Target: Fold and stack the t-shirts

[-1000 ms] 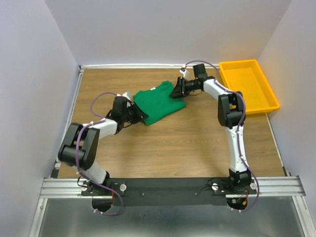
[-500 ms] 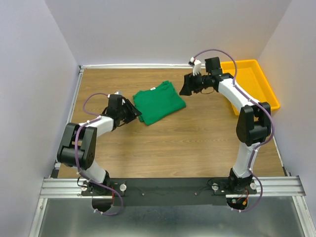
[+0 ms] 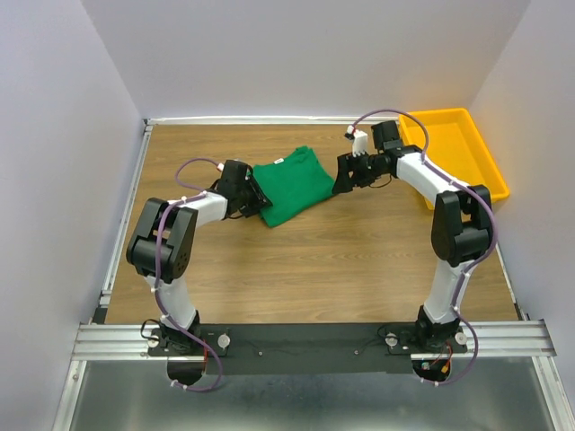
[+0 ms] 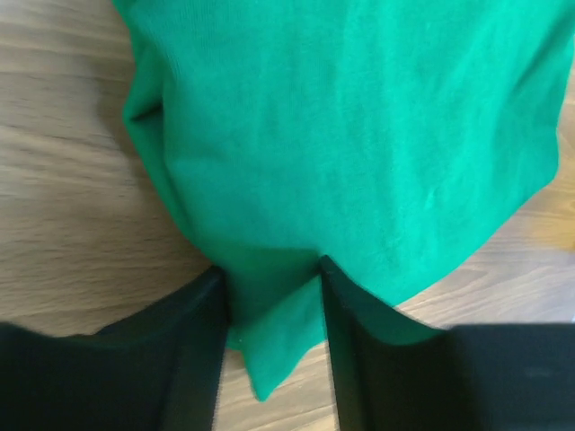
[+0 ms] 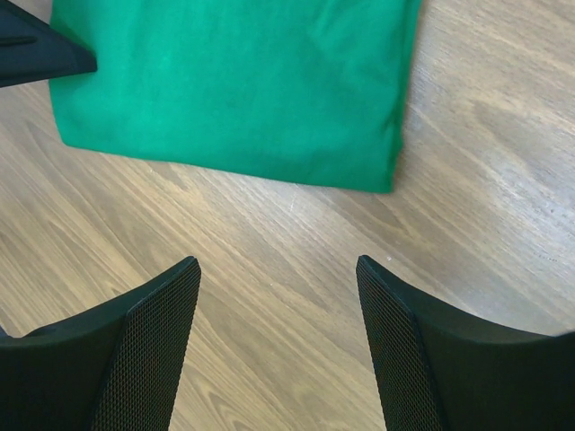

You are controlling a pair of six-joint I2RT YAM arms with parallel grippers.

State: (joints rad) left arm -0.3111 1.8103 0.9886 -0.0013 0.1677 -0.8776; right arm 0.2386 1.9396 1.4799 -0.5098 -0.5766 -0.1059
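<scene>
The left wrist view shows the left gripper (image 4: 269,278) spread astride a corner of the folded green t-shirt (image 4: 359,135). The right gripper (image 5: 277,265) gapes over the wooden table (image 5: 287,350).

bare tabletop (image 5: 296,233) before right pincer (image 5: 277,269), t-shirt (image 5: 234,81) beyond, tray (image 3: 458,153) seemingly well aside

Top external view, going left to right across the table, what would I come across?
Left pincer → green t-shirt → right pincer → yellow tray.
</scene>
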